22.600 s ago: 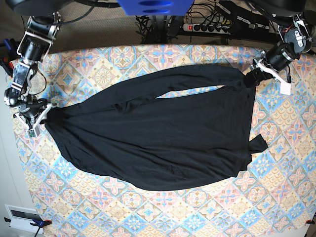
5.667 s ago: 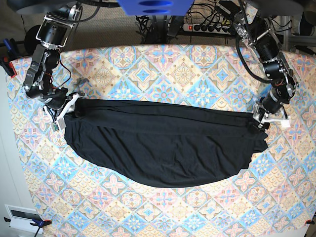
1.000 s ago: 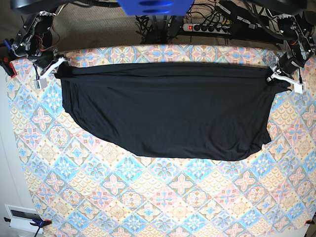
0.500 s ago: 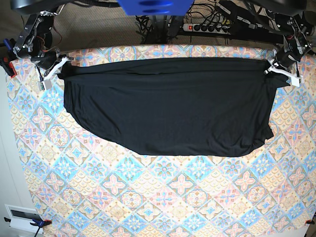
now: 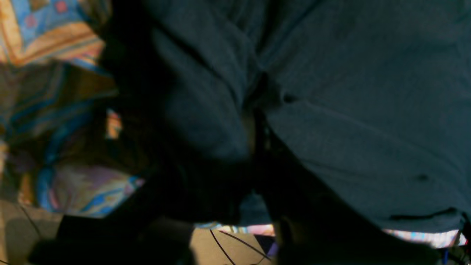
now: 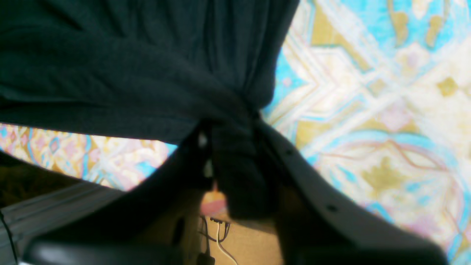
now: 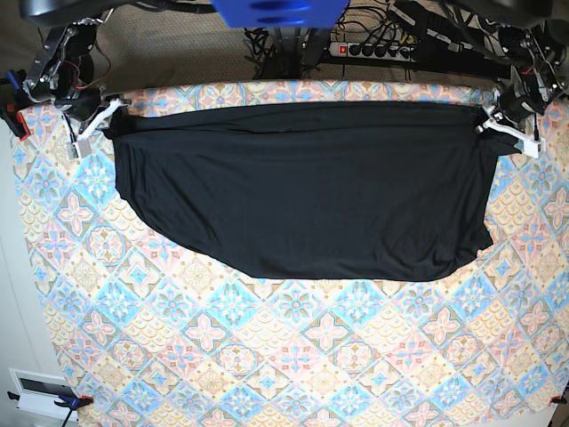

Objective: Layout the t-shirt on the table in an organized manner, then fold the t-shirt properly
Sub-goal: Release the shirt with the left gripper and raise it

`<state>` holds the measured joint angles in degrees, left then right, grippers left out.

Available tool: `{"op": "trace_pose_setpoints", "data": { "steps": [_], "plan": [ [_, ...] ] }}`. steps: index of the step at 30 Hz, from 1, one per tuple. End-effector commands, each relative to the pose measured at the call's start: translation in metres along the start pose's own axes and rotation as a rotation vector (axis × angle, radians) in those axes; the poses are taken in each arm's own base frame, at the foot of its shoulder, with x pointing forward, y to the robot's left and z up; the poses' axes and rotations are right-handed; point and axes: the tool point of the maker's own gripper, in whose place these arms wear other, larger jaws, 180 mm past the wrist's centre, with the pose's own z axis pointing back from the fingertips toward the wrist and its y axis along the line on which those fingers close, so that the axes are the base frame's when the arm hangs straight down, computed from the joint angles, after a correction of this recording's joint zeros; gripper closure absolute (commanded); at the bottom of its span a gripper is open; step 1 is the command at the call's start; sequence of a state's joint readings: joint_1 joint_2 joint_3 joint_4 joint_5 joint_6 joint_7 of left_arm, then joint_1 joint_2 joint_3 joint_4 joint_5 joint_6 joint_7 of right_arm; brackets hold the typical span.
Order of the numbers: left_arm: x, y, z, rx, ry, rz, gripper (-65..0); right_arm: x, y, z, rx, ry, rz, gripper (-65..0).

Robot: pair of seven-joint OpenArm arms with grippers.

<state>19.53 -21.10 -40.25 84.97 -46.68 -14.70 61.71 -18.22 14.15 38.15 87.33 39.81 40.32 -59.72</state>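
Observation:
The black t-shirt (image 7: 302,187) lies spread wide across the far half of the patterned table (image 7: 293,356), its top edge straight and its lower hem curved. My right gripper (image 7: 100,120) is at the shirt's far left corner. In the right wrist view a gathered bunch of the t-shirt (image 6: 147,66) sits pinched between the fingers of that gripper (image 6: 233,129). My left gripper (image 7: 500,124) is at the far right corner. The left wrist view is dark and blurred: the t-shirt (image 5: 349,92) lies folded around the left gripper (image 5: 254,132), whose jaws I cannot make out.
The table's far edge runs just behind both grippers. A power strip (image 7: 382,49) and cables lie on the floor beyond it. A white box (image 7: 40,391) sits past the near left corner, beside a clamp (image 7: 76,402).
Both grippers have drawn the shirt's top edge a little farther toward the table's back edge, and the lower hem has followed. The cloth looks slightly flatter.

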Motion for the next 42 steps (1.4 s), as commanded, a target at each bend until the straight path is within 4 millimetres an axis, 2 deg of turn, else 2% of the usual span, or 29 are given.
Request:
{"op": "trace_pose_setpoints", "data": {
  "steps": [1, 8, 11, 13, 17, 20, 24, 29, 31, 37, 42],
  "plan": [
    [0.012, 0.002, 0.008, 0.017, -0.031, -0.029, -7.5, 0.008, -0.009, 0.008, -0.032, -0.012, 0.020, -9.8],
    [0.014, -0.001, 0.011, 0.013, -0.033, -0.042, -11.8, 0.009, -0.011, 0.009, -0.039, -0.016, 0.017, -11.2],
    [0.009, -0.001, 0.011, 0.012, 0.003, -0.044, -17.2, 0.010, -0.014, 0.011, -0.045, -0.022, 0.012, -12.1],
    [0.007, -0.004, 0.011, 0.000, 0.015, -0.041, -23.0, 0.011, -0.018, 0.014, -0.059, -0.033, 0.005, -12.8],
    [0.010, -0.012, 0.012, -0.048, -0.001, -0.016, -29.7, 0.023, -0.016, 0.020, -0.070, -0.060, 0.039, -14.8],
    [0.013, -0.017, 0.012, -0.070, -0.011, -0.007, -30.2, 0.030, -0.013, 0.023, -0.073, -0.074, 0.060, -18.4],
    [0.018, -0.020, 0.012, -0.084, -0.035, 0.000, -30.2, 0.028, -0.013, 0.023, -0.074, -0.068, 0.059, -22.5],
    [0.021, -0.021, 0.012, -0.091, -0.052, 0.004, -30.2, 0.022, -0.014, 0.025, -0.077, -0.056, 0.055, -22.9],
    [0.023, -0.025, 0.013, -0.115, -0.063, 0.018, -30.2, 0.023, -0.021, 0.030, -0.097, -0.069, 0.043, -22.9],
    [0.050, -0.008, 0.040, -0.130, -0.189, 0.112, -30.2, 0.027, -0.034, 0.042, -0.140, -0.102, 0.016, -22.7],
    [0.072, -0.011, 0.047, -0.145, -0.243, 0.108, -30.2, 0.028, -0.038, 0.045, -0.152, -0.112, 0.009, -22.7]
  ]
}}
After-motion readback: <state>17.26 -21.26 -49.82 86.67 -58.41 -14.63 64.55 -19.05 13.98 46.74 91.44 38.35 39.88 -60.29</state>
